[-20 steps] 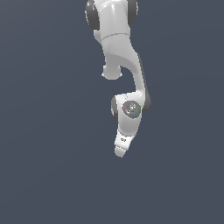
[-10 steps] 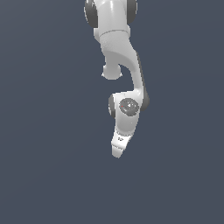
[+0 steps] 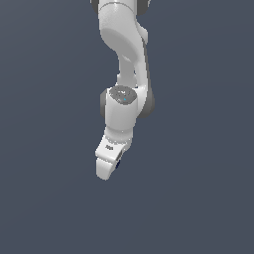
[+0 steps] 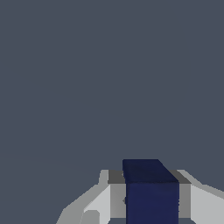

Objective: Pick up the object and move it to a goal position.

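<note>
The object, a small dark navy-blue cube (image 4: 151, 190), sits between my white fingers (image 4: 103, 199) in the wrist view, with a finger pressed against each side. In the exterior view only a thin dark sliver of the cube (image 3: 118, 159) shows beside the white hand. My gripper (image 3: 105, 171) hangs below the arm's wrist joint, tilted toward the exterior view's left, and it is shut on the cube. Nothing but flat grey ground lies beneath it.
The white arm (image 3: 124, 54) comes down from the top of the exterior view. A plain grey surface (image 3: 44, 198) fills everything else, with no other objects visible.
The wrist and gripper have swung toward the exterior view's left and turned, with the cube still held.
</note>
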Robot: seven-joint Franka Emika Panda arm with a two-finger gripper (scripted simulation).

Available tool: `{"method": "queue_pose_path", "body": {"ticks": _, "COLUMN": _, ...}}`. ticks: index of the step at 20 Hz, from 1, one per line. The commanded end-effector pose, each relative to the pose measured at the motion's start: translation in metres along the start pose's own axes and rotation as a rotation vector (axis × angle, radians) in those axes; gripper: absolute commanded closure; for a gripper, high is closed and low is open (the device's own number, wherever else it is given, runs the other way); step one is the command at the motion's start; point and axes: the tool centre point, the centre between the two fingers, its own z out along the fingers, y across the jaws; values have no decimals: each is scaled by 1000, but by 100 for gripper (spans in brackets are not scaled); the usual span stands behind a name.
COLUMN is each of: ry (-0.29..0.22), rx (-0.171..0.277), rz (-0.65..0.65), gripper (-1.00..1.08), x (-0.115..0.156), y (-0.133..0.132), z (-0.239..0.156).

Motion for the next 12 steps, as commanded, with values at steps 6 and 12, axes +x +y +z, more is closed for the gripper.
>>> {"method": "queue_pose_path", "body": {"ticks": 6, "ry": -25, "rx": -289, "rz": 28, "gripper": 108, "x": -91, "y": 111, "z": -137}}
{"method": "queue_pose_path", "body": {"ticks": 12, "ry": -38, "rx": -477, "rz": 45, "gripper": 108, "x": -147, "y": 158, "z": -242}}
